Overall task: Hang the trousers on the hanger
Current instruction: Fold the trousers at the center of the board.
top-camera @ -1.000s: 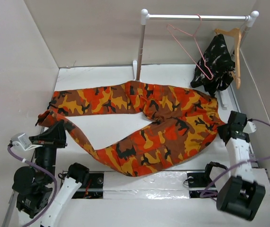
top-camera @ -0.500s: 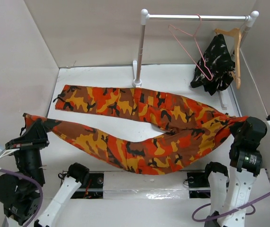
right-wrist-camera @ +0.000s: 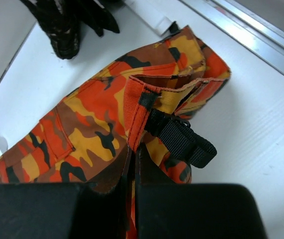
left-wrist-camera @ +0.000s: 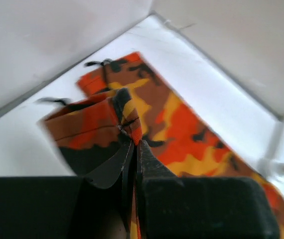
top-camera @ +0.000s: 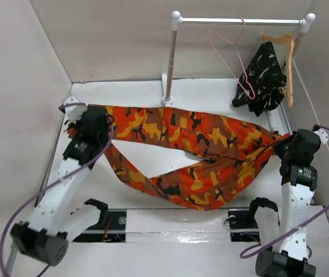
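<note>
Left end effector (left-wrist-camera: pixel 132 141) pinches the cuff of one leg of the trousers (top-camera: pixel 210 138), its jaws closed to a sliver on the hem at the far-left corner of the counter (top-camera: pixel 147 167). The right end effector (right-wrist-camera: pixel 133 147) is clamped just as tightly on the waistband at the right edge.

The trousers lie across the counter with their long axis running left to right, waist to the right and cuffs to the left. One leg lies flat along the far side. The gripped leg sags toward the near edge in a loose V before rising to the left arm.

The hanger (top-camera: pixel 231 55), a thin pink wire one, hangs from the rail (top-camera: pixel 239 21) at the far right, well apart from the cloth.

Both grips look thin, so a hard pull could likely draw the hem or waistband out of the jaws. The slack leg may fold unevenly or twist. A black strap (right-wrist-camera: pixel 182 142) dangling from the waistband could snag the wire, and a nudge might swing the light hanger off the rail.
</note>
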